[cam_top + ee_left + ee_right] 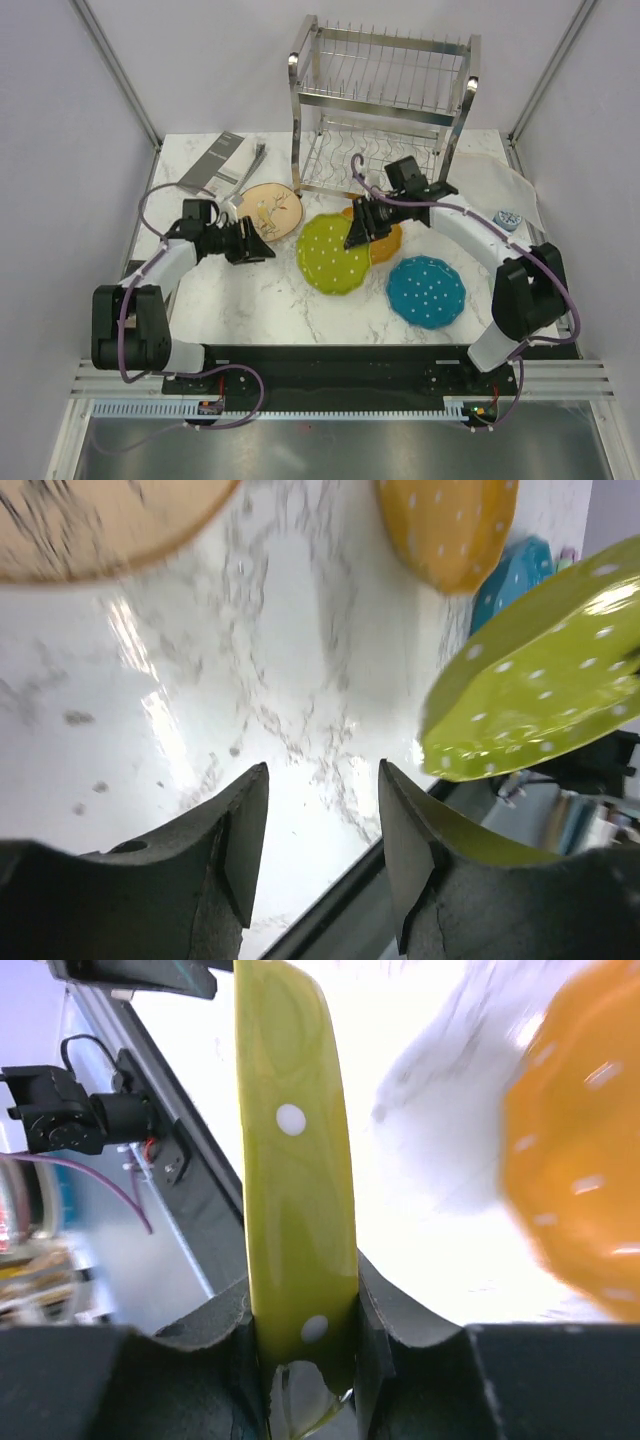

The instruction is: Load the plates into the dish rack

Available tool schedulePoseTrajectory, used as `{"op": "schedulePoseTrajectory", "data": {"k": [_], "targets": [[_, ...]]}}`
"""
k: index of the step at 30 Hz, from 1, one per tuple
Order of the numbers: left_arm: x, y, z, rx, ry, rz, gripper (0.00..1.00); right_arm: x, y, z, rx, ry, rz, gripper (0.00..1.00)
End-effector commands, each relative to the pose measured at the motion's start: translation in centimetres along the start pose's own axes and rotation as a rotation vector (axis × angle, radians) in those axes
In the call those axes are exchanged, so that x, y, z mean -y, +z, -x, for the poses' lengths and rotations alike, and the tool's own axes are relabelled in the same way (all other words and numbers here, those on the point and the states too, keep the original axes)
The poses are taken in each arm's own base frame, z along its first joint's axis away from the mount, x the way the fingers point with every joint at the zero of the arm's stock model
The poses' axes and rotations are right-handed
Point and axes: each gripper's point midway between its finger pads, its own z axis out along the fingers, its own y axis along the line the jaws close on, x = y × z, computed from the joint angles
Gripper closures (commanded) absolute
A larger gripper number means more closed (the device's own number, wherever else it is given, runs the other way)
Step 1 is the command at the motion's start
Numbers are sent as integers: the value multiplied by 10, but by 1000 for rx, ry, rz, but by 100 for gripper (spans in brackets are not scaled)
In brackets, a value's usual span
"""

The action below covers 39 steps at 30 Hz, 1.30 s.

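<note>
My right gripper point(357, 232) is shut on the rim of the lime green plate point(333, 252), which hangs lifted and tilted above the table; in the right wrist view the plate point(295, 1160) stands edge-on between the jaws. The orange plate point(388, 240) lies partly under my right gripper. The teal plate point(427, 291) lies flat at the front right. The tan floral plate point(270, 210) lies at the left of centre. My left gripper point(262, 248) is open and empty beside the green plate point(545, 690). The steel dish rack point(380, 115) stands at the back, holding no plates.
A grey booklet point(212, 160) and metal tongs point(248, 172) lie at the back left. A white cloth point(480, 180) and a small round blue thing point(508, 217) lie right of the rack. The table's front edge and black base rail point(340, 358) lie below.
</note>
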Motion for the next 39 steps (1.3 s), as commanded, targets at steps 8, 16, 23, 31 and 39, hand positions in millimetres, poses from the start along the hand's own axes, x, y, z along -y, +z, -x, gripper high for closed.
{"op": "schedulePoseTrajectory", "data": {"k": [8, 16, 23, 31, 39], "targets": [[27, -56, 107, 310, 444, 177, 36, -114, -181, 140, 442, -557, -192, 100], [43, -45, 194, 414, 434, 159, 38, -152, -296, 220, 952, -580, -428, 100], [62, -35, 196, 421, 405, 79, 39, -140, -391, 271, 1366, -376, -733, 100], [47, -20, 144, 337, 390, 66, 39, -141, -437, 309, 1614, -322, -826, 100], [43, -21, 126, 328, 376, 59, 39, -109, -463, 310, 1699, -231, -1126, 100]]}}
